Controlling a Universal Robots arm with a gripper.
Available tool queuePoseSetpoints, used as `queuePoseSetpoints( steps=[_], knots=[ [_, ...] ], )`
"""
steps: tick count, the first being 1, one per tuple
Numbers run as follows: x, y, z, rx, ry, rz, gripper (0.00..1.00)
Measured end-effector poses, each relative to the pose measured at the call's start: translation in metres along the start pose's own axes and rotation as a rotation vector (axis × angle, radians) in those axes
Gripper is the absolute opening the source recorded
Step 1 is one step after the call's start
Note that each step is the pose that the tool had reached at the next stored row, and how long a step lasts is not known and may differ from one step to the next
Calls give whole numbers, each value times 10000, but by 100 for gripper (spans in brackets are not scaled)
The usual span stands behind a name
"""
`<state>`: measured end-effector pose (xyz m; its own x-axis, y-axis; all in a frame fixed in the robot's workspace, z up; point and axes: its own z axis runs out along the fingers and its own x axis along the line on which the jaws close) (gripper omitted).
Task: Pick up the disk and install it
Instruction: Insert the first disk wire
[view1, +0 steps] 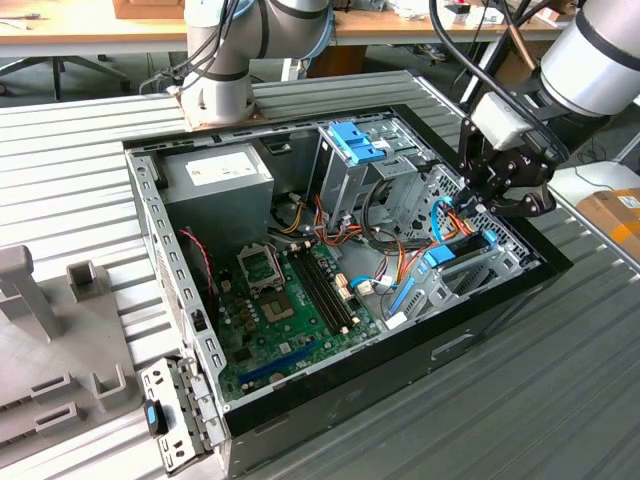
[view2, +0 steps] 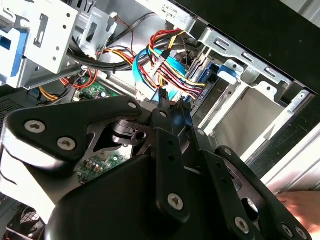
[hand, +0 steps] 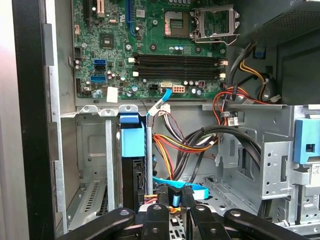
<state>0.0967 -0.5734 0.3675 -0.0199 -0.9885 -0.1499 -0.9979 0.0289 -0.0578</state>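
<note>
The disk (view1: 462, 250) stands on edge in the drive bay at the open computer case's right end in the exterior view, a black drive with blue rails and tabs. In the first wrist view the disk (hand: 132, 172) sits in its slot under a blue end tab. My gripper (view1: 470, 203) hangs just above and behind the bay, beside the disk and apart from it. In both wrist views my gripper (hand: 175, 197) (view2: 174, 102) has its fingers drawn close on a small blue cable plug (hand: 175, 198) at the end of a light blue flat cable (hand: 197, 191).
A tall grey cage with a blue latch (view1: 355, 140) stands behind the bay, with bundled wires (view1: 400, 235) between them. The motherboard (view1: 290, 290) and power supply (view1: 215, 175) fill the case. A grey bracket with a blue clip (view1: 165, 415) lies outside. A person's hand (view2: 300, 205) shows by the case wall.
</note>
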Motion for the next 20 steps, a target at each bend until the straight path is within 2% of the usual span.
queuePoseSetpoints(
  steps=[6,7,12,14,17,18,19,20],
  knots=[
    [1,0,5,0,-2,0,24],
    [1,0,7,0,-3,0,17],
    [2,1,12,0,-2,0,16],
    [7,1,13,-2,-54,4,16],
    [18,-1,10,7,-95,108,16],
    [20,-1,13,14,-72,149,16],
    [22,-1,16,25,52,202,16],
    [23,-1,16,37,287,222,16]
  ],
)
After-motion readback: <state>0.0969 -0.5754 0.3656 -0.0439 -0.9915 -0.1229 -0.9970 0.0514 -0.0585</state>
